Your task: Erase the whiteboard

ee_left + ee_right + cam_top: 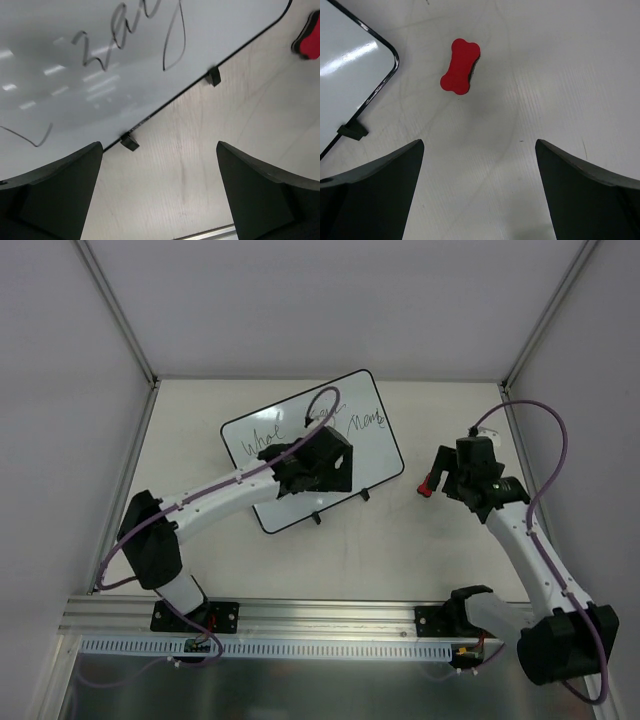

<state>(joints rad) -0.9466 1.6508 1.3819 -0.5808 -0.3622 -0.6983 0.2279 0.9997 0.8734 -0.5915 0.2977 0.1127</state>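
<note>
The whiteboard (378,448) (75,55) (345,75) lies flat on the white tabletop (400,550) (195,125) (555,75), set askew in the middle of the work area, a little left of centre. Its thin black rim runs round rounded corners. Lines of dark handwriting (262,438) (125,30) cross its glossy face from left to right. Two small black clips (366,496) (129,142) (352,131) sit on the edge nearest the arms' bases.

The left hand (322,468) (159,170) hangs over the lower middle of the board, its white arm reaching in from the left base with a purple cable along it. The left wrist view shows its two dark fingers (55,195) spread wide with nothing between them; the board's clipped edge and bare tabletop show in the gap. The hand does not touch the board.

Just beyond the board's right corner lies a small red bone-shaped eraser (428,485) (307,36) (460,66), resting on the tabletop clear of the rim. The right hand (458,478) (479,170) is poised beside it, fingers (585,200) likewise parted wide and holding nothing. In the right wrist view the eraser lies ahead of the open fingers, apart from both.

Faint scribble marks streak the tabletop around the eraser.
</note>
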